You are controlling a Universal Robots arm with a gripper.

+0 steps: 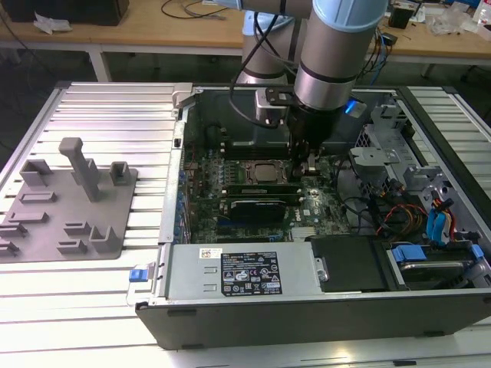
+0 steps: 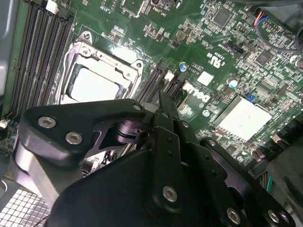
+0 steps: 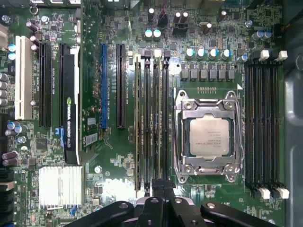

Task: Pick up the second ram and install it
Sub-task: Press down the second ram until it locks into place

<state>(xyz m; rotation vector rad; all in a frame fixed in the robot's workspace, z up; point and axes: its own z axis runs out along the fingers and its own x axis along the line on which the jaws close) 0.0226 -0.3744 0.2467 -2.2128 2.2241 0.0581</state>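
While the black two-finger gripper point(image 1: 305, 163) hangs inside the open grey computer case point(image 1: 322, 303), its fingers are drawn narrow, tips at the memory slots beside the silver processor socket point(image 3: 206, 135). Whether they pinch the thin green ram stick point(image 3: 138, 127), upright in a slot, cannot be told.

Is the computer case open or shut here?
Open: the case has no cover on its upward side, so the motherboard and processor lie exposed, and the gripper reaches inside.
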